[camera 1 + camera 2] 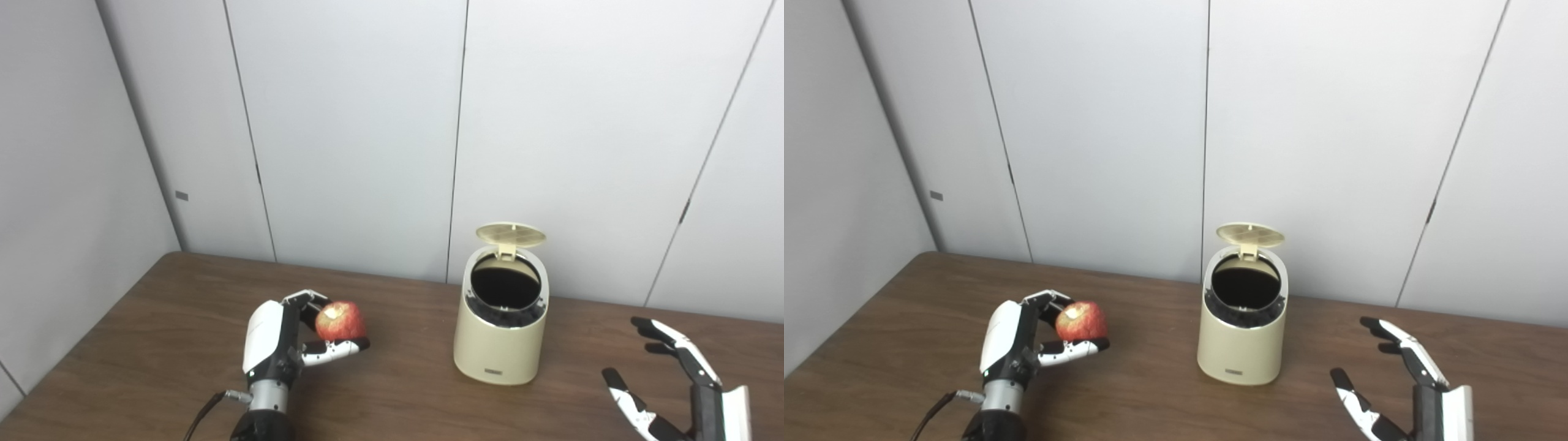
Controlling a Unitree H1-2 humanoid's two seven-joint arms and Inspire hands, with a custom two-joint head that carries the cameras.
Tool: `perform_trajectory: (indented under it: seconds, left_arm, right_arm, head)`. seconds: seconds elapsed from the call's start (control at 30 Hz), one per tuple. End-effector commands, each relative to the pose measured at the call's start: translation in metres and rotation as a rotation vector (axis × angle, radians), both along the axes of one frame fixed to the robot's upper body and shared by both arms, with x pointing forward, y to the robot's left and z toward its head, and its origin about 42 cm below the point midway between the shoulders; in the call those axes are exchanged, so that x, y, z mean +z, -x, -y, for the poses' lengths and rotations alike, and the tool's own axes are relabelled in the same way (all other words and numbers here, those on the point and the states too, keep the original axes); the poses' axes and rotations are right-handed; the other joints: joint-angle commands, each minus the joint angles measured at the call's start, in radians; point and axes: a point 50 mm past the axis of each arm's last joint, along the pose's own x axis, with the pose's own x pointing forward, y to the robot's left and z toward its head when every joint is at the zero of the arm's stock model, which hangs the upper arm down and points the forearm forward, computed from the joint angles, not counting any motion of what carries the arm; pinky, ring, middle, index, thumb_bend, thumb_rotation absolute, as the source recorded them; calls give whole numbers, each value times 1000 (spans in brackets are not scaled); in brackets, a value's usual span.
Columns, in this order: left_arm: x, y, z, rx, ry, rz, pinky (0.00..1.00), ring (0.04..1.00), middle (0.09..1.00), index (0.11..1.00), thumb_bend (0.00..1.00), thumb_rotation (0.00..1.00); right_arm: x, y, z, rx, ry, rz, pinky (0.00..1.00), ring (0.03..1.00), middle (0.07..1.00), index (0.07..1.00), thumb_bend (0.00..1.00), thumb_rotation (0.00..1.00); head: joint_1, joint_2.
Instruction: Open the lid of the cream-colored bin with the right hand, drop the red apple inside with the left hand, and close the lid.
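Cream bin [499, 343] upright, lid [511, 234] flipped up; left hand [288, 337] grips red apple [340, 320], right hand [680, 386] splayed, holding nothing.

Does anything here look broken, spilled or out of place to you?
Nothing stands out. The bin stands upright on the table with its lid flipped open. The left robot hand holds the apple, which looks whole. The right robot hand is open, apart from the bin. Nothing is spilled.
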Motion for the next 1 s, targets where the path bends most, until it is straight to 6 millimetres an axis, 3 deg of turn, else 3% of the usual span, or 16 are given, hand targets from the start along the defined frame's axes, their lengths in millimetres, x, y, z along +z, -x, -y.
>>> perform_trajectory:
  seconds: [0.0,0.23,0.37,0.4,0.53,0.67,0.7,0.8,0.97]
  left_arm:
    - [34,-3,7,-44,-9,138,854,505,458,473,503,0]
    - [68,5,27,-103,-52,251,898,527,471,449,501,0]
    - [81,8,40,-127,-38,285,822,521,480,449,501,0]
    - [84,9,44,-133,-37,297,830,490,489,458,503,0]
    - [92,10,57,-159,-33,332,980,523,460,465,501,0]
    - [97,7,69,-188,-38,358,979,474,468,495,504,0]
    - [98,7,72,-194,-50,365,973,537,467,500,515,0]
    - [99,5,83,-213,-58,382,997,601,465,506,520,0]
    - [100,-5,103,-240,-59,387,1000,621,465,505,522,0]
  right_arm:
    - [-39,32,8,-19,39,-118,600,703,730,702,275,194]
    - [-40,28,-1,-9,32,-109,596,698,730,692,271,200]
    - [-41,26,-5,-11,34,-124,596,704,738,715,269,229]
    - [-42,25,-6,-13,33,-127,601,706,737,715,270,256]
    - [-43,24,-8,-17,33,-136,604,708,739,714,269,250]
    - [-43,24,-12,-21,38,-145,621,718,746,725,276,250]
    - [-44,24,-13,-22,37,-148,624,721,748,727,280,257]
    - [-44,24,-15,-25,44,-151,632,725,751,733,284,264]
    - [-44,24,-17,-26,45,-152,649,727,752,734,281,304]
  head:
    - [-7,0]
    - [-52,-2]
    - [-70,-6]
    - [-72,-6]
    - [-85,-8]
    - [-109,-6]
    - [-114,-5]
    - [-120,-5]
    - [-129,-7]
